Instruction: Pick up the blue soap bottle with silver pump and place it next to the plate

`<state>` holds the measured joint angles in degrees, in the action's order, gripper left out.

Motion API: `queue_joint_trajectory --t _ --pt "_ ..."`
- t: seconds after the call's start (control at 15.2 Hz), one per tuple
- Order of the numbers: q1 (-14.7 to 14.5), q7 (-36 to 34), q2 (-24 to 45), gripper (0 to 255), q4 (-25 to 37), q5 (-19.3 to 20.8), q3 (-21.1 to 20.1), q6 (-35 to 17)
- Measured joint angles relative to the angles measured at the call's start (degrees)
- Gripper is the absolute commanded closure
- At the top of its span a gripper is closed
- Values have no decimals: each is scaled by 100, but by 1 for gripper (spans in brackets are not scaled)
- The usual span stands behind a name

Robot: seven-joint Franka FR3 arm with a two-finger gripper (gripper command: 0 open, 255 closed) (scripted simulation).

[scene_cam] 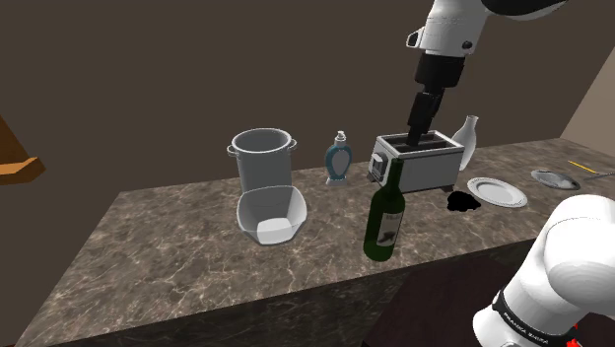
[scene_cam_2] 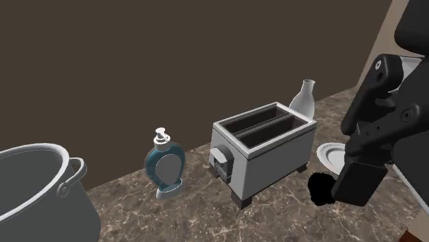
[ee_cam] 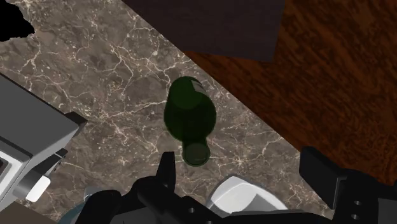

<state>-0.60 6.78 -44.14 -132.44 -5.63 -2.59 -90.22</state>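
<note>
Your hand [scene_cam: 415, 130] hangs released and empty near the toaster [scene_cam: 424, 163]. When you cross to the soap bottle [scene_cam: 339, 160], you risk clipping the toaster or toppling the green bottle [scene_cam: 384, 215].

Dim, flat light over the stone counter [scene_cam: 168, 266]: the wall [scene_cam: 197, 79] behind sits in brown gloom, the white arm [scene_cam: 453, 30] catches the brightest light, and a hard black patch [scene_cam: 463, 202] lies between toaster [scene_cam: 419, 163] and plate [scene_cam: 496, 191].

White arm [scene_cam: 451, 28], dark joints, black claw [scene_cam: 415, 131].
</note>
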Motion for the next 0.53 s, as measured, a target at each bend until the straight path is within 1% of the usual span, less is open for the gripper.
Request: queue_joint_trajectory --t 0.07,0.2,0.53 --pt "0 0 0 0 0 0 0 0" --pt "36 17 212 0 79 27 30 -136" --pt "199 186 1059 0 283 162 236 -784"
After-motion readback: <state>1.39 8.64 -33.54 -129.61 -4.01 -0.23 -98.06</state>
